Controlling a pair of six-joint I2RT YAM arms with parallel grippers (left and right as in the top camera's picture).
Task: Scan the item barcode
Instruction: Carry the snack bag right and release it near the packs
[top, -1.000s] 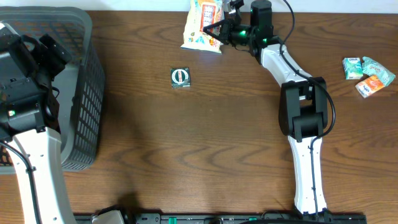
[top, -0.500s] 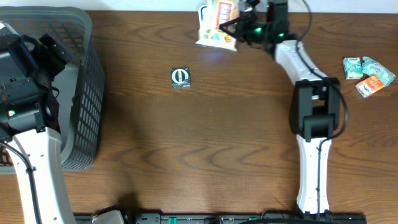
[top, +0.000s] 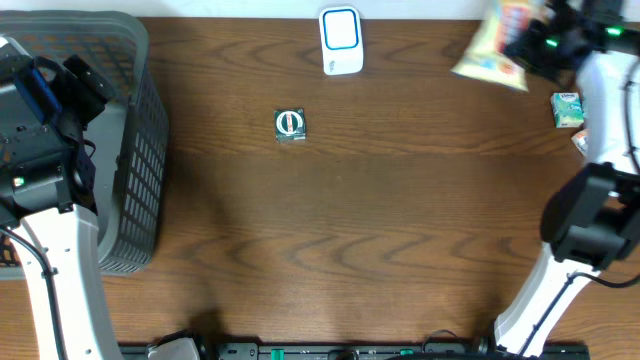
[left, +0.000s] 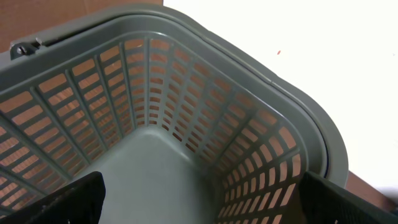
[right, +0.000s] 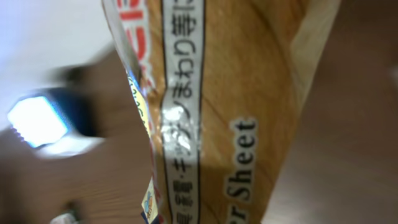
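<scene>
right gripper (top: 527, 45) is up in the upper right corner of the overhead view, jaws pinched tight on the edge of the packet of cleaning sheets, which hangs off to the left of the fingers above the table (top: 380, 220). the wrist view is filled with that packet (right: 230, 106), orange-brown with a white printed strip running down it, very close to the lens. the white scanner (top: 341, 40) stands at the top centre of the frame, well apart from the packet, and shows as a bright blur at the left of the wrist view. a small green box (top: 290, 124) lies below and left of the scanner. small packs (top: 567, 108) sit at the right edge. far left, the left gripper (top: 70, 85) hovers over the grey basket (top: 135, 150), fingers (left: 78, 198) spread wide, holding nothing.
</scene>
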